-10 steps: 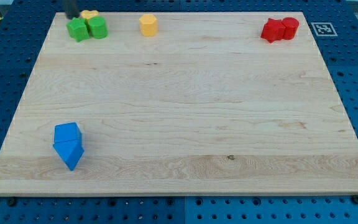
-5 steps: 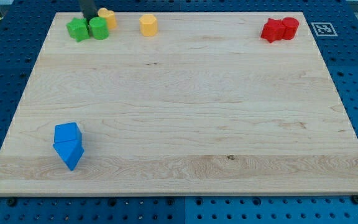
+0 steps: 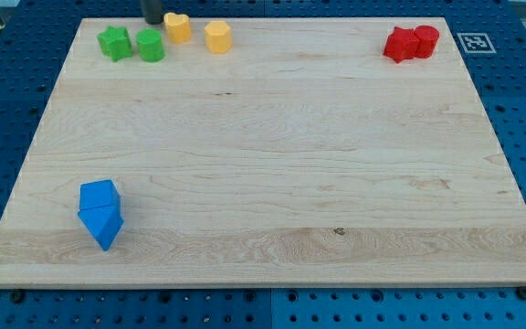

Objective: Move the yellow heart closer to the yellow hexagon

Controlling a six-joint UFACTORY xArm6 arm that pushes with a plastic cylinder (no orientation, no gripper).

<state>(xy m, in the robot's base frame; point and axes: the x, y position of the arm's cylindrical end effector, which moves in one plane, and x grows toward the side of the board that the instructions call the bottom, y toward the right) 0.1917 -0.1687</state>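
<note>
The yellow heart [image 3: 178, 26] sits near the view's top left of the wooden board [image 3: 272, 155]. The yellow hexagon [image 3: 217, 37] lies just to its right, a small gap between them. My tip [image 3: 153, 21] is at the board's top edge, right beside the heart's left side, above the green cylinder [image 3: 150, 45]. Only the rod's lower end shows.
A green star-like block [image 3: 114, 43] sits left of the green cylinder. Two red blocks [image 3: 410, 43] stand together at the top right. Two blue blocks [image 3: 99, 212] lie stacked close at the bottom left. A marker tag [image 3: 474, 42] is off the board's top right corner.
My tip has moved right along the top edge, pushing the yellow heart right, away from the green blocks and close to the yellow hexagon.
</note>
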